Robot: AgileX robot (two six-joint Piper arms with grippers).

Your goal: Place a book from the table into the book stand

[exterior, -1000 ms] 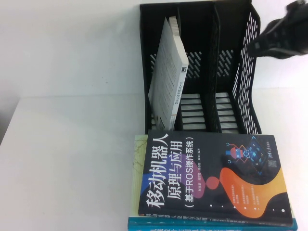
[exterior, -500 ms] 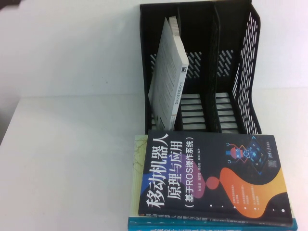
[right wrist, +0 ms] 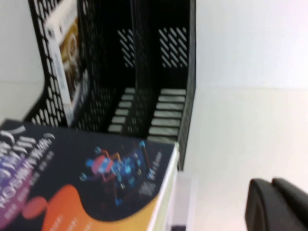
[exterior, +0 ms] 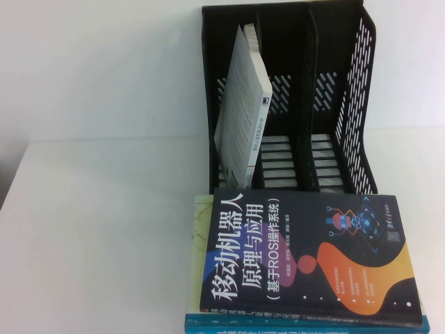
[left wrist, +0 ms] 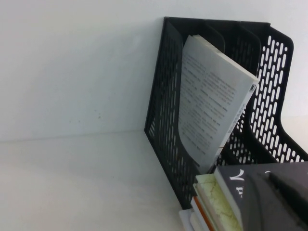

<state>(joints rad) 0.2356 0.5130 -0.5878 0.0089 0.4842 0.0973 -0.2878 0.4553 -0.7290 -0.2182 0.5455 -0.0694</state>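
Two grippers, neither seen in the high view. Left gripper [left wrist: 276, 202] shows only as a dark blurred body at the corner of its wrist view, just beside the pile of books; its fingers are shut on nothing. Right gripper [right wrist: 279, 204] likewise a dark lump at its wrist view's corner, over bare table [exterior: 97, 229], holding nothing visible; fingers also shut.

Risks, as judgement: the book [exterior: 242, 115] stands in the leftmost slot of the book stand [exterior: 348, 104] but tilted, leaning against the inner divider, top corner proud of the rim. A knock to the stand could tip it further or slide it forward and out. An arm dropping low near the navy book [exterior: 306, 257] could shove the stack [left wrist: 211, 202] against the stand's front.

Book look: thick paperback, pale cover with small printed text facing left, white spine outward, orange-lit photo on the other face in the right wrist view. Middle and right slots hold nothing.
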